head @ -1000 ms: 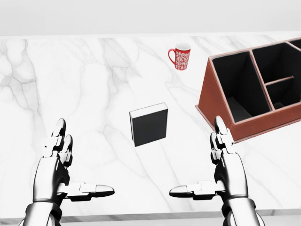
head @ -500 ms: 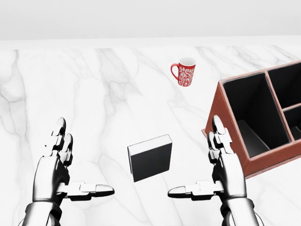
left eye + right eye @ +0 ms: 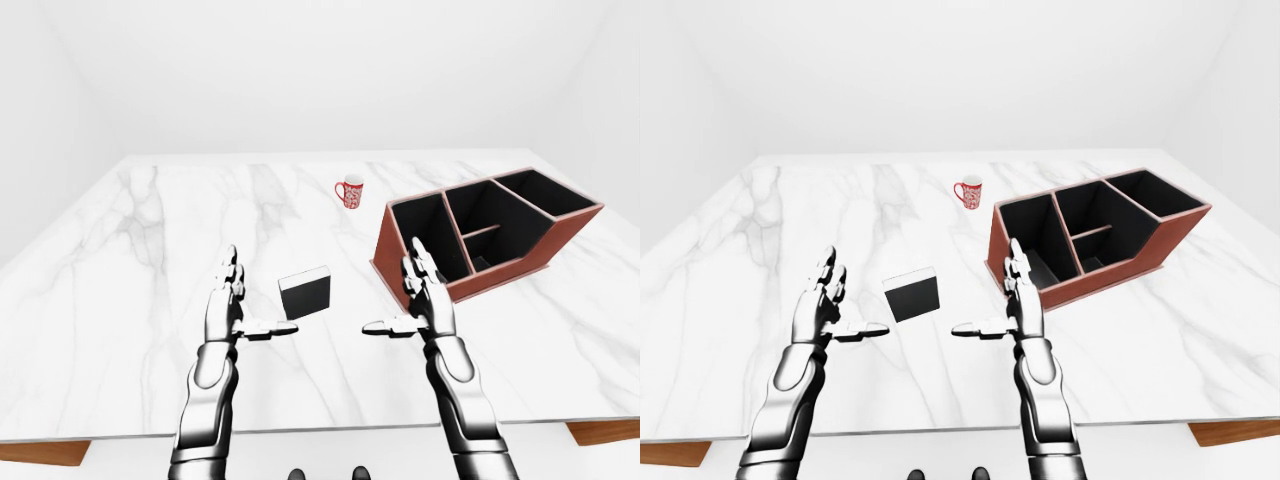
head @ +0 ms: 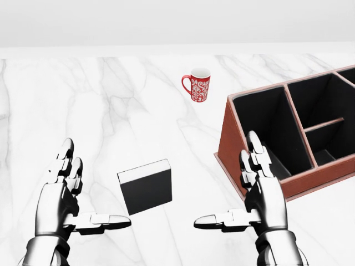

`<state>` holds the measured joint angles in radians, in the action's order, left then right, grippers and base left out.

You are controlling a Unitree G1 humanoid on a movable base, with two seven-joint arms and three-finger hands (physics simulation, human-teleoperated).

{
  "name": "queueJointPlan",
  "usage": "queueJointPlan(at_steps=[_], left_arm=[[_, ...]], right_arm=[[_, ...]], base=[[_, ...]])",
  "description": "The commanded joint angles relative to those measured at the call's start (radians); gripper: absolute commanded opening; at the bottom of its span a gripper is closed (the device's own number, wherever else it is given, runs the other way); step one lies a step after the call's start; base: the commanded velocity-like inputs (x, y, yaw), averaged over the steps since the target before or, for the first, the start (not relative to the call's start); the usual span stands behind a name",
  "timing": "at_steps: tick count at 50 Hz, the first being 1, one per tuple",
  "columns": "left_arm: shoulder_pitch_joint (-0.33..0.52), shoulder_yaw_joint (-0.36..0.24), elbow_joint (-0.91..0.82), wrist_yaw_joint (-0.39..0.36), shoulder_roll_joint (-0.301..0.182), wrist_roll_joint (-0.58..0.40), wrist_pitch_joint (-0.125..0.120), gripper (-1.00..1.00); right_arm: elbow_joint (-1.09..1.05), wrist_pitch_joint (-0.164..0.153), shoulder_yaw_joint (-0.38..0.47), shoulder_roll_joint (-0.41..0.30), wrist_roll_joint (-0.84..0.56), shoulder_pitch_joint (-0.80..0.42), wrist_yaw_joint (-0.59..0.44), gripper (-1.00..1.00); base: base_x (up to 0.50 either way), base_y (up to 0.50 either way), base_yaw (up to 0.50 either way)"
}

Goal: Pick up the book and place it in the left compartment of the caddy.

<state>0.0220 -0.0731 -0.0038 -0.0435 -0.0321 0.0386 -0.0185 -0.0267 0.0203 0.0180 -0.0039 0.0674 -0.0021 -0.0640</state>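
A black book [image 4: 146, 187] with a white page edge stands upright on the marble table [image 4: 83, 111], low in the head view between my two hands. My left hand [image 4: 77, 199] is open to the left of the book, thumb pointing toward it without touching. My right hand [image 4: 244, 197] is open to the book's right, just below the caddy's near corner. The red-brown caddy [image 4: 233, 149] with black compartments stands at the right; its left compartment [image 4: 266, 130] is a long empty slot nearest the book.
A red mug with a white pattern [image 4: 197, 86] stands on the table above the book and left of the caddy. The table's near edge [image 3: 320, 430] runs along the bottom of the left-eye view. White walls surround the table.
The whole picture has shifted: the camera has moved, so book, mug and caddy now sit further left in the head view. Both hands keep the same open pose.
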Motion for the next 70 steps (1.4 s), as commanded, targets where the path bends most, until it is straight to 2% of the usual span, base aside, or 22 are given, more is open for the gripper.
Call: queueJointPlan(at_steps=[1, 2, 4, 6, 7, 8, 11, 13, 15, 17, 19, 21, 25, 27, 35, 43, 52, 53, 54, 61, 70], left_arm=[[0.052, -0.061, 0.008, -0.007, -0.038, 0.057, -0.048, 1.00], [0.062, -0.070, 0.015, -0.010, -0.047, 0.062, -0.049, 1.00], [0.106, -0.104, 0.070, 0.001, -0.076, 0.066, -0.036, 1.00], [0.139, -0.123, 0.125, 0.010, -0.098, 0.069, -0.013, 1.00], [0.148, -0.127, 0.138, 0.008, -0.104, 0.079, -0.014, 1.00], [0.170, -0.139, 0.173, 0.003, -0.111, 0.108, -0.031, 1.00], [0.184, -0.140, 0.207, 0.001, -0.122, 0.131, -0.016, 1.00], [0.191, -0.144, 0.204, 0.003, -0.130, 0.147, -0.029, 1.00], [0.187, -0.149, 0.157, 0.008, -0.137, 0.163, -0.063, 1.00], [0.179, -0.158, 0.103, 0.008, -0.143, 0.180, -0.069, 1.00], [0.171, -0.165, 0.072, 0.007, -0.146, 0.187, -0.069, 1.00], [0.164, -0.174, 0.066, 0.004, -0.148, 0.189, -0.069, 1.00], [0.148, -0.189, 0.077, -0.005, -0.153, 0.191, -0.069, 1.00], [0.143, -0.195, 0.068, -0.005, -0.154, 0.197, -0.069, 1.00], [0.112, -0.207, 0.019, -0.014, -0.151, 0.210, -0.069, 1.00], [0.119, -0.222, 0.020, -0.020, -0.157, 0.220, -0.069, 1.00], [0.101, -0.213, -0.023, -0.023, -0.148, 0.219, -0.069, 1.00], [0.098, -0.213, -0.028, -0.025, -0.146, 0.219, -0.069, 1.00], [0.094, -0.213, -0.035, -0.027, -0.144, 0.221, -0.069, 1.00], [0.069, -0.209, -0.088, -0.037, -0.130, 0.220, -0.069, 1.00], [0.053, -0.210, -0.142, -0.049, -0.118, 0.222, -0.069, 1.00]], right_arm=[[0.018, -0.072, 0.017, -0.007, 0.065, -0.106, 0.027, 1.00], [0.006, -0.106, 0.017, -0.013, 0.067, -0.127, 0.026, 1.00], [-0.047, -0.108, 0.012, -0.036, 0.061, -0.239, 0.012, 1.00], [-0.032, -0.108, -0.006, -0.052, -0.002, -0.355, 0.004, 1.00], [-0.012, -0.108, -0.013, -0.052, -0.024, -0.404, -0.008, 1.00], [0.053, -0.108, -0.035, -0.048, -0.060, -0.518, -0.025, 1.00], [0.225, -0.108, -0.085, -0.023, -0.207, -0.662, -0.072, 1.00], [0.403, -0.108, -0.085, 0.015, -0.247, -0.748, -0.092, 1.00], [0.608, -0.108, -0.100, 0.042, -0.312, -0.816, -0.074, 1.00], [0.775, -0.006, -0.112, 0.076, -0.364, -0.864, -0.066, 1.00], [0.904, 0.067, -0.108, 0.099, -0.392, -0.900, -0.059, 1.00], [1.045, 0.067, -0.100, 0.116, -0.423, -0.944, -0.022, 1.00], [1.179, 0.067, -0.109, 0.144, -0.488, -0.975, 0.000, 1.00], [1.199, 0.067, -0.111, 0.156, -0.517, -0.971, -0.008, 1.00], [1.321, 0.067, -0.143, 0.180, -0.718, -0.955, 0.065, 1.00], [1.352, 0.067, -0.143, 0.197, -0.839, -0.902, 0.060, 1.00], [1.378, 0.067, -0.156, 0.191, -0.998, -0.878, 0.148, 1.00], [1.379, 0.067, -0.159, 0.191, -1.018, -0.879, 0.174, 0.83], [1.380, 0.067, -0.163, 0.190, -1.040, -0.880, 0.199, -1.00], [1.383, 0.067, -0.192, 0.178, -1.187, -0.895, 0.349, -1.00], [1.381, 0.067, -0.170, 0.170, -1.238, -0.899, 0.372, -1.00]], base=[[0.00, 0.00, 0.00], [0.00, 0.00, 0.00], [0.00, 0.00, 0.00], [0.00, 0.00, 0.00], [0.00, 0.00, 0.00], [0.00, 0.00, 0.00], [0.00, 0.00, 0.00], [0.00, 0.00, 0.00], [0.00, 0.00, 0.00], [0.00, 0.00, 0.00], [0.00, 0.00, 0.00], [0.00, 0.00, 0.00], [0.00, 0.00, 0.00], [0.00, 0.00, 0.00], [0.00, 0.00, 0.00], [0.00, 0.00, 0.00], [0.00, 0.00, 0.00], [0.00, 0.00, 0.00], [0.00, 0.00, 0.00], [0.00, 0.00, 0.00], [0.00, 0.00, 0.00]])
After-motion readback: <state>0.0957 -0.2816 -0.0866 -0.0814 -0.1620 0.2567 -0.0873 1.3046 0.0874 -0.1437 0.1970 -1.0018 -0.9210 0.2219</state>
